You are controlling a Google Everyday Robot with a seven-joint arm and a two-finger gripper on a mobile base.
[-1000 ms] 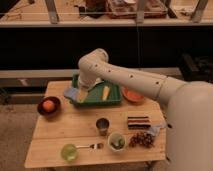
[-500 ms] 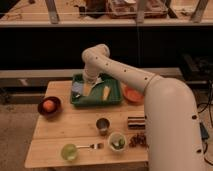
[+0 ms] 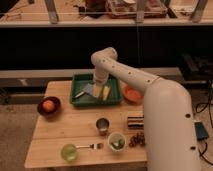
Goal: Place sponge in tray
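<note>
The dark green tray sits at the back middle of the wooden table. The blue-grey sponge is over the tray's inside, left of a yellow piece. My gripper points down from the white arm, right at the sponge's upper right edge, above the tray's middle. I cannot see whether the sponge rests on the tray floor or hangs from the gripper.
A dark bowl with an orange fruit stands left of the tray and a round orange bowl right of it. In front are a metal cup, a brown striped block, a white cup, a green cup and a fork.
The gripper and the sponge have moved right together, from the tray's left edge to over its middle. The arm now reaches less far over the table.
</note>
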